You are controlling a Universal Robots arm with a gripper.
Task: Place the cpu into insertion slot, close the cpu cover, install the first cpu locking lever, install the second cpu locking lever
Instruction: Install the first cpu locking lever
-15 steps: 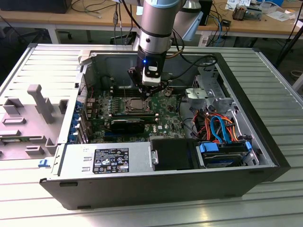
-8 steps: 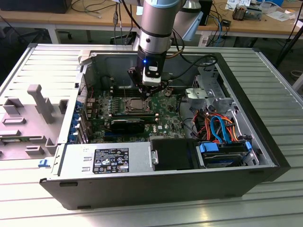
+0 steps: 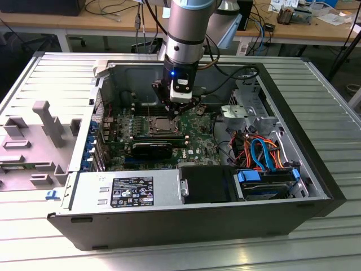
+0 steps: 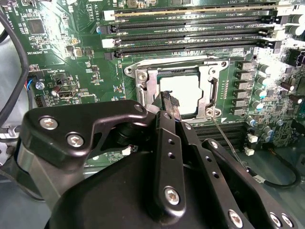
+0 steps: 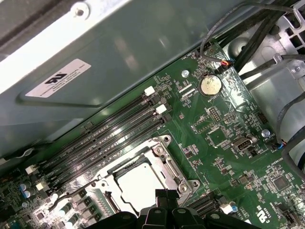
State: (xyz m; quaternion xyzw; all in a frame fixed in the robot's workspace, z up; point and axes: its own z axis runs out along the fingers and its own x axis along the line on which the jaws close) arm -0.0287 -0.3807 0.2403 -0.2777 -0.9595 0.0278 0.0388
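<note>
cpu [image 4: 183, 90] under cpu cover [image 4: 208, 95]; end effector [image 4: 170, 104] pressed together (lever [image 4: 228, 140] in second wrist view).

A ribbed silver-grey aluminium worktable [image 3: 316, 243] spans the foreground. Behind it runs a long light-brown wooden desk [image 3: 56, 23] on white metal legs [image 3: 69, 40], strewn with black cables [image 3: 113, 8]. Grey floor [image 3: 321, 53] shows beyond the worktable's far corner, under that desk.

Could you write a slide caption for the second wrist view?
Gripper poised at the cover framing the seated cpu.
</note>
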